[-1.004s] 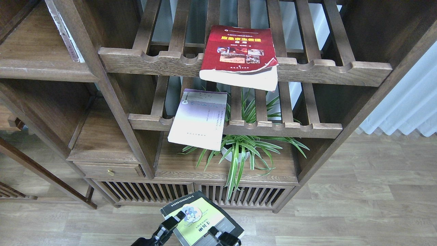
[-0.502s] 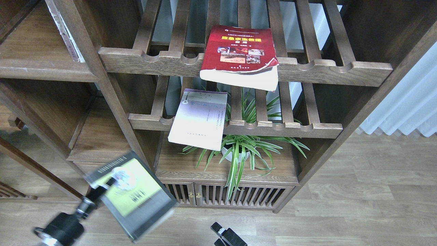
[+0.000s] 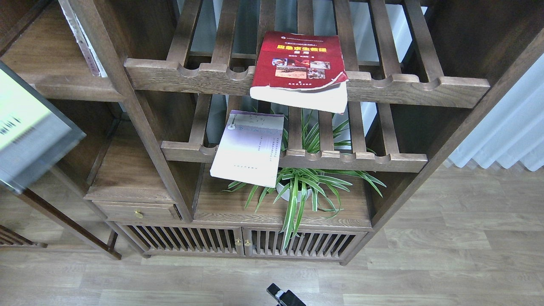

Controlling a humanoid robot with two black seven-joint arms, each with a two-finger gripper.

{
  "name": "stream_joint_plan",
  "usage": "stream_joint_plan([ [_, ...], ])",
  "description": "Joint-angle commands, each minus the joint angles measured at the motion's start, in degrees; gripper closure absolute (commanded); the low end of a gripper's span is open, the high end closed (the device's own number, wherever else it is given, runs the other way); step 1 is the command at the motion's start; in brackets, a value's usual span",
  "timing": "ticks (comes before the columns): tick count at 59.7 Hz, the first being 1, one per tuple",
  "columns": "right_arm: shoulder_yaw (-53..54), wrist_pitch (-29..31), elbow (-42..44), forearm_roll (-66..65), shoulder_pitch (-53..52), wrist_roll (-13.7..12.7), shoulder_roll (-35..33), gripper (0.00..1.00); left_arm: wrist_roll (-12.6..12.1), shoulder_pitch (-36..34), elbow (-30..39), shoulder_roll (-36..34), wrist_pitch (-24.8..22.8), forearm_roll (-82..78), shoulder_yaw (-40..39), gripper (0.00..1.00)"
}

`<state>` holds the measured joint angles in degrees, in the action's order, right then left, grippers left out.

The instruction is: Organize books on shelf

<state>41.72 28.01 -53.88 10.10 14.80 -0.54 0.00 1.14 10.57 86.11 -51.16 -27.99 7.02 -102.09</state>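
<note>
Apparently carried on the left arm, the green-panelled book [image 3: 29, 127] hung just left of the solid shelf [image 3: 63, 85], with both jaws' state impossible to tell.

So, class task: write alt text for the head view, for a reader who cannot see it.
A blurred green-and-black book fills the left edge of the head view, in front of a dark wooden shelf unit. A red book overhangs the upper slatted rack, a pale lavender book the lower one, above a potted spider plant.
</note>
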Motion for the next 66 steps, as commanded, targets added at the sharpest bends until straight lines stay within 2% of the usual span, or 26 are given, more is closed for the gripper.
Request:
stream_joint_plan([
  [1,0.02,-0.01,0.01,0.00,0.05,0.01,0.00,0.00,-3.85,-9.24,-2.26,-1.93,-0.01,-2.09,-1.00,0.94],
  [8,0.02,-0.01,0.01,0.00,0.05,0.09,0.00,0.00,-9.39,-20.92,-5.42,-0.35,-0.01,-11.12,-0.39,0.94],
  [13,0.02,-0.01,0.01,0.00,0.14,0.10,0.00,0.00,-10.80,-28.22,-8.14,3.33,-0.01,-19.39,-0.39,0.94],
  [27,0.02,-0.01,0.09,0.09,0.67,0.18,0.00,0.00,-11.51,-41.68,-12.72,13.36,-0.01,-39.44,-0.57,0.94],
  [28,0.02,-0.01,0.09,0.09,0.67,0.18,0.00,0.00,-11.86,-44.38,-13.24,14.32,-0.01,-42.85,-0.39,0.94],
  [32,0.02,-0.01,0.01,0.09,0.76,0.18,0.00,0.00,-12.04,-47.31,-14.13,14.77,-0.01,-46.04,0.23,0.93],
  [41,0.02,-0.01,0.09,0.09,0.84,0.18,0.00,0.00,-12.04,-56.53,-19.74,18.02,-0.01,-51.14,5.85,0.93],
  [56,0.02,-0.01,0.09,0.18,0.93,0.18,0.00,0.00,-13.09,-64.09,-27.30,21.80,-0.01,-52.72,11.91,0.93],
  [62,0.02,-0.01,0.09,0.18,0.84,0.27,0.00,0.00,-13.27,-64.98,-29.24,23.21,-0.01,-53.34,12.88,0.92],
  [66,0.02,-0.01,0.09,0.27,0.84,0.27,0.00,0.00,-13.27,-64.89,-29.68,24.00,-0.01,-53.34,13.50,0.87],
])
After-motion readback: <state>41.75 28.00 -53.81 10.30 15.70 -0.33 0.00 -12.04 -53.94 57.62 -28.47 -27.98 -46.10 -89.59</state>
